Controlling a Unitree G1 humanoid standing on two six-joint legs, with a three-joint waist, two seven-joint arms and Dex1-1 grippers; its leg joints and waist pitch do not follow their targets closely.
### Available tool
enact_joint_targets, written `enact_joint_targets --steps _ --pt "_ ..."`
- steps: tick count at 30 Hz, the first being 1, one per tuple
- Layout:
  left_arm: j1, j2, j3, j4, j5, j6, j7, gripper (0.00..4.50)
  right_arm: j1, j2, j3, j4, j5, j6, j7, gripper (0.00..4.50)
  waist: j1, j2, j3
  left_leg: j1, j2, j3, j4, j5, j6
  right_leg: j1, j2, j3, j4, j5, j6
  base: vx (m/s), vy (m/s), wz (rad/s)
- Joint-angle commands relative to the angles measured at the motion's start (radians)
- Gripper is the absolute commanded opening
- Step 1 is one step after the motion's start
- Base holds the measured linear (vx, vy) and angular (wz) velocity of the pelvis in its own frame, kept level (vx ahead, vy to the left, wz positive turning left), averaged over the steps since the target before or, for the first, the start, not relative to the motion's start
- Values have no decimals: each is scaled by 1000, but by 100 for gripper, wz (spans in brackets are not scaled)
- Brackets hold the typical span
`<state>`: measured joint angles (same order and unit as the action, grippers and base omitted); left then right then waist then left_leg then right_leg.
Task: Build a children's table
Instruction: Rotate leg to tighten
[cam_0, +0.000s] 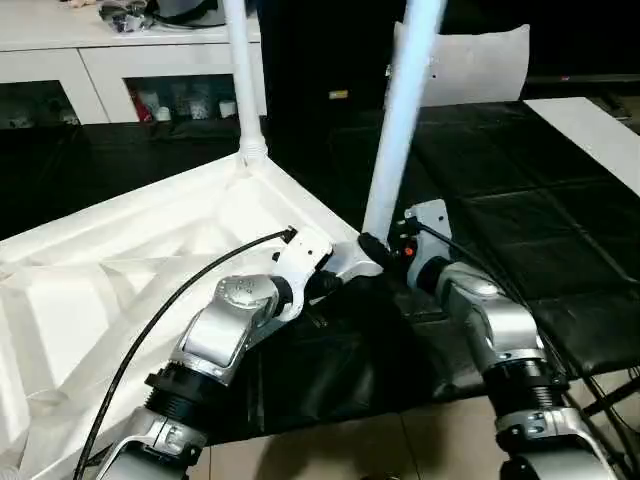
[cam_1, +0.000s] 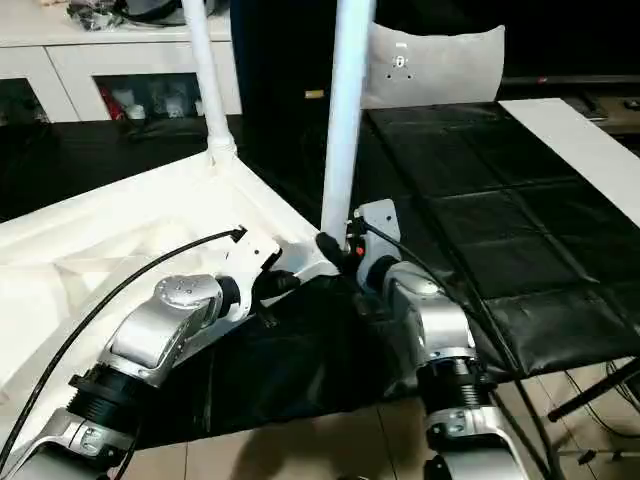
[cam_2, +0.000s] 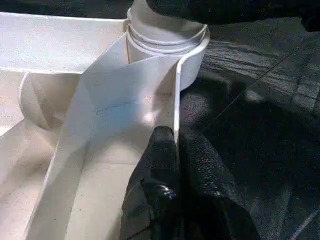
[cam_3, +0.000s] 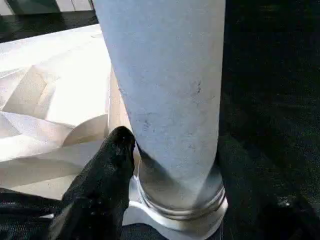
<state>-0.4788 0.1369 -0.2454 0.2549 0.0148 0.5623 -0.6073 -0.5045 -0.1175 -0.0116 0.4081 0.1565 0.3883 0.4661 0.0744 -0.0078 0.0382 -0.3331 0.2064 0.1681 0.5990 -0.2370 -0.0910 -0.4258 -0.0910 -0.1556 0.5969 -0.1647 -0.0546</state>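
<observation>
At left and centre: table top, ribbed underside up, flat on the black mat. At its far corner: far leg, upright in its socket. Beyond, far left: white cabinet.

Centre: left gripper, pressed together on the thin rim of the table top, pinching it just beside the near corner socket.

Right of that: near leg, standing in that socket, leaning slightly right. At its base: right gripper, close against the tube. Cannot tell whether clamped on the leg or loose around it.

Likely step in hand: seating this second leg. To do it well:
- Hold the rim down with the left gripper to stop the top lifting or sliding on the mat.
- Bring the leg upright before pushing, to match the far one.
- Press straight down along the tube, not sideways, to avoid jamming the collar.
- Check for no gap at the collar before letting go.

Hard to make out:
- Tops of both legs, cut off at the upper edge.
- Depth of the leg inside the socket, hidden by the socket wall.
- Left part of the table top and its other two corners, out of frame or behind the left forearm.
- Two remaining legs, not found.
</observation>
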Motion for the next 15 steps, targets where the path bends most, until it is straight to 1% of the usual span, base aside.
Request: enact_joint_targets --steps 1,2,3,4,5,6,7,8,9,10,11,12,13,15 --pt "1 -7 -1 -50 -8 -26 -12 0 16 -7 17 -7 4 12 20 310 10 1 -69 -20 17 -3 -52 53 119 90 -64 68 -55 -121 -155 0 0 0" --pt "3 -3 -6 -52 -11 -27 -13 0 21 -17 19 -10 5 8 28 322 10 1 -67 -18 19 -3 -55 35 107 88 -64 68 -59 -152 -143 0 0 0" --pt "4 0 -8 -52 -13 -29 -15 0 22 -22 19 -12 6 5 34 322 12 1 -67 -17 19 -3 -56 21 97 88 -63 68 -62 -173 -132 0 0 0" --pt "6 10 -13 -54 -15 -37 -25 0 27 -37 20 -16 8 3 51 322 12 1 -67 -17 20 -3 -56 18 93 88 -63 68 -63 -179 -129 0 0 0" --pt "8 18 -16 -55 -17 -45 -34 0 29 -48 21 -18 7 -1 64 336 14 2 -66 -16 21 -3 -57 7 88 87 -63 68 -64 -190 -122 0 0 0" --pt "15 47 -26 -59 -21 -72 -69 0 37 -90 26 -21 3 -16 117 345 17 1 -65 -16 20 -3 -57 -2 86 87 -62 68 -66 -198 -114 0 0 0" --pt "17 54 -29 -59 -20 -80 -76 0 39 -99 27 -20 3 -17 127 352 19 -2 -66 -16 20 -3 -57 -1 84 88 -63 68 -65 -197 -112 0 0 0" --pt "26 89 -44 -55 -10 -119 -115 0 43 -140 29 -15 5 -21 180 358 23 -1 -66 -16 19 -4 -57 -3 86 88 -63 68 -65 -199 -109 0 0 0" --pt "27 94 -46 -55 -9 -124 -120 0 44 -146 29 -14 6 -21 186 367 24 -2 -66 -17 19 -3 -57 -3 87 89 -62 70 -64 -197 -105 0 0 0" --pt "31 107 -47 -56 -9 -125 -136 0 45 -164 30 -13 7 -30 211 367 23 -3 -65 -19 18 -3 -57 -6 88 89 -62 69 -64 -198 -105 0 0 0" --pt "35 123 -48 -57 -9 -133 -154 0 46 -186 33 -9 7 -39 240 389 22 -1 -64 -19 17 -3 -57 -12 86 89 -63 68 -66 -212 -100 0 0 0" --pt "40 140 -49 -59 -13 -146 -180 0 48 -210 39 -6 3 -58 274 396 22 -2 -64 -17 17 -1 -57 -16 83 88 -62 68 -70 -226 -96 0 0 0" --pt "44 157 -51 -62 -19 -156 -207 0 49 -233 48 0 -3 -86 308 400 23 2 -64 -17 17 -2 -56 -21 82 87 -62 67 -70 -233 -96 0 0 0" --pt "49 185 -60 -66 -25 -173 -249 0 52 -262 58 7 0 -121 367 406 24 1 -65 -17 18 -2 -57 -24 83 87 -63 67 -69 -232 -101 0 0 0"
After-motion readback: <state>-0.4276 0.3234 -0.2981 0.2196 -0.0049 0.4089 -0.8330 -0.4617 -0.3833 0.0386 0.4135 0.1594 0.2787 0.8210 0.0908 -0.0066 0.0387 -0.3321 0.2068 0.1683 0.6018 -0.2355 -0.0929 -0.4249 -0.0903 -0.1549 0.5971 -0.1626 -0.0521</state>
